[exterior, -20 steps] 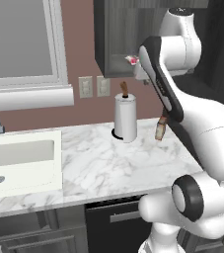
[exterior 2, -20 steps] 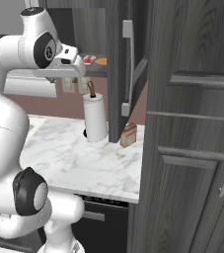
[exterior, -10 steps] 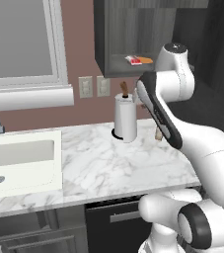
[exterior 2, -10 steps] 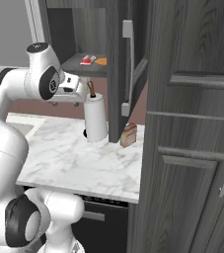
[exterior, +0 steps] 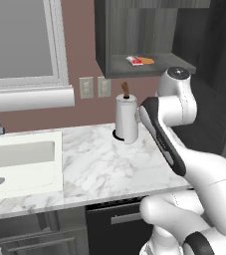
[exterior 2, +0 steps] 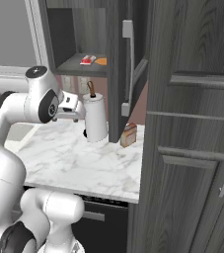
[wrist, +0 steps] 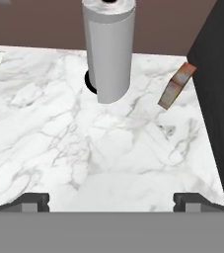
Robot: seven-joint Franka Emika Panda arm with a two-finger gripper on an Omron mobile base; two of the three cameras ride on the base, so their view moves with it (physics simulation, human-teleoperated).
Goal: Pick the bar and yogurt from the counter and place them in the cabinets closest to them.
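Observation:
The red bar with a white end point(exterior: 133, 61) lies flat on the shelf of the open dark wall cabinet point(exterior: 134, 35), next to an orange piece point(exterior: 146, 61); the bar point(exterior 2: 88, 60) also shows in the right base view. The yogurt is out of view. My gripper point(exterior 2: 76, 112) hangs below the cabinet, over the white marble counter point(exterior: 99, 164), beside the paper towel roll. In the hand view my gripper point(wrist: 111, 199) is open, its fingertips point(wrist: 34, 199) wide apart with only bare counter point(wrist: 84, 148) between them.
A white paper towel roll point(exterior: 126, 119) stands at the counter's back. A tan-brown box point(exterior 2: 129, 135) leans near the tall dark cabinet point(exterior 2: 192, 148). The wall cabinet's door point(exterior 2: 133, 64) stands open. A white sink point(exterior: 15, 159) lies at the left.
My arm has drawn back from the cabinet shelf and swung down over the counter. The bar stays lying on the shelf, out of my fingers.

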